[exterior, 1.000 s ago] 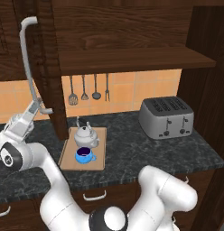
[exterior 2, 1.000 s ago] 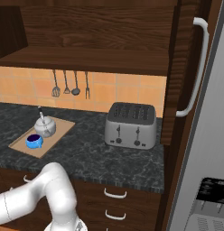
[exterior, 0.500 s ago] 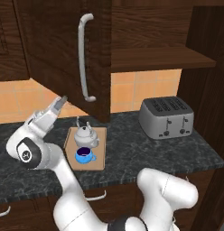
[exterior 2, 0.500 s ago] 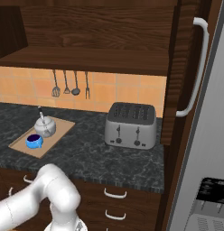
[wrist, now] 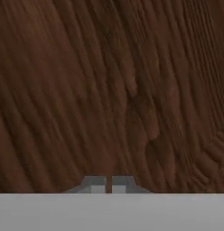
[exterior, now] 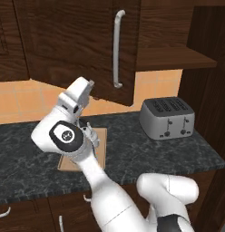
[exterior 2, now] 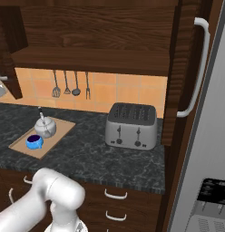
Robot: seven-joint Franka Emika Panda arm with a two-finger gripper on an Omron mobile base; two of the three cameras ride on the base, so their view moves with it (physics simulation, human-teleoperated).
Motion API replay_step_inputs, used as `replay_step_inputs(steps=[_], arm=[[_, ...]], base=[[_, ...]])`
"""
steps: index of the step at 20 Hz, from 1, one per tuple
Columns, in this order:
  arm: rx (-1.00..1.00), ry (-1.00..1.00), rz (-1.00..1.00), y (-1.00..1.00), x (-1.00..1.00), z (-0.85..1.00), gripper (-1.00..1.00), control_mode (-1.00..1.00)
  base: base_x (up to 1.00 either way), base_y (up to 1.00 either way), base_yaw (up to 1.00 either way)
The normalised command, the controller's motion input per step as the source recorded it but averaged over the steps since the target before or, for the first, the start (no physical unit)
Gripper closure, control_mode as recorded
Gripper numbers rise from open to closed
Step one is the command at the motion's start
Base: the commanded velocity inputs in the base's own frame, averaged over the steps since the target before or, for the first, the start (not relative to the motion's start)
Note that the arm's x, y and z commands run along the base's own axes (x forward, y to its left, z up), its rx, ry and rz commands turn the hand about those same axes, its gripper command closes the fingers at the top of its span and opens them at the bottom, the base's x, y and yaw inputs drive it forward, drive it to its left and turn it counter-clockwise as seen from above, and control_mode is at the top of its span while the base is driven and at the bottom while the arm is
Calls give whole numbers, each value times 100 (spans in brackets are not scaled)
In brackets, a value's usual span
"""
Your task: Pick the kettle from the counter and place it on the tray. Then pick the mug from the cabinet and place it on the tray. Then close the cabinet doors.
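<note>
My gripper [exterior: 90,84] is raised against the lower edge of the left cabinet door [exterior: 78,41], whose silver bar handle [exterior: 116,50] faces me. In the hand view the fingertips [wrist: 99,185] sit together, shut on nothing, with the door's wood grain [wrist: 114,90] right in front of them. The door covers most of the left half of the cabinet [exterior 2: 91,56]. The right door [exterior 2: 184,68] stands wide open. On the counter [exterior 2: 82,154] the kettle [exterior 2: 45,128] and the blue mug [exterior 2: 34,142] rest on the tray [exterior 2: 64,125]. My arm hides most of the tray [exterior: 101,138] in the left base view.
A boxy silver toaster [exterior 2: 131,125] stands on the counter right of the tray. Several utensils [exterior 2: 71,84] hang on the orange tiled wall. Drawers with white handles [exterior 2: 115,195] run below the counter. A grey fridge [exterior 2: 209,158] fills the far right.
The left cabinet door has swung from wide open to partly closed, its handle crossing rightward in the left base view. My arm and gripper followed behind it. Kettle, mug and tray stayed put.
</note>
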Motion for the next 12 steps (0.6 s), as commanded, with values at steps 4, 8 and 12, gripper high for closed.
replay_step_inputs(steps=[4,8,12], arm=[[9,56,21,-89,45,34,100,-100],[12,47,23,-86,65,8,100,-100],[1,42,21,-68,90,0,100,-100]], base=[[0,0,0],[0,0,0],[0,0,0]])
